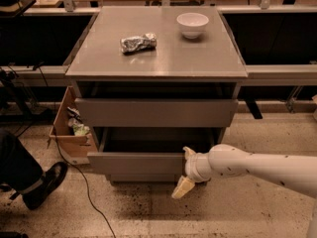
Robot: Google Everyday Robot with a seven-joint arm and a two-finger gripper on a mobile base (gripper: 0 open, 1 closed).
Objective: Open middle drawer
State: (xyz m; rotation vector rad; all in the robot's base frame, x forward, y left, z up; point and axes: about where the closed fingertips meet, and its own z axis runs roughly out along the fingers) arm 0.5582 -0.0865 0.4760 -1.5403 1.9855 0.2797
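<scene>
Grey middle drawer [141, 163] is found pulled partly out, below the wider front [156, 112]. Gripper [184, 170] is observed against its right end as viewed, fingers [182, 187] spread, nothing clamped.

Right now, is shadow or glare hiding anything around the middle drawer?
Camera view: the inside of the middle drawer lies in deep shadow, so any contents are unreadable. Its front is evenly lit. There is soft glare on the cabinet top. The gripper, at the front's right end, is well lit.
</scene>
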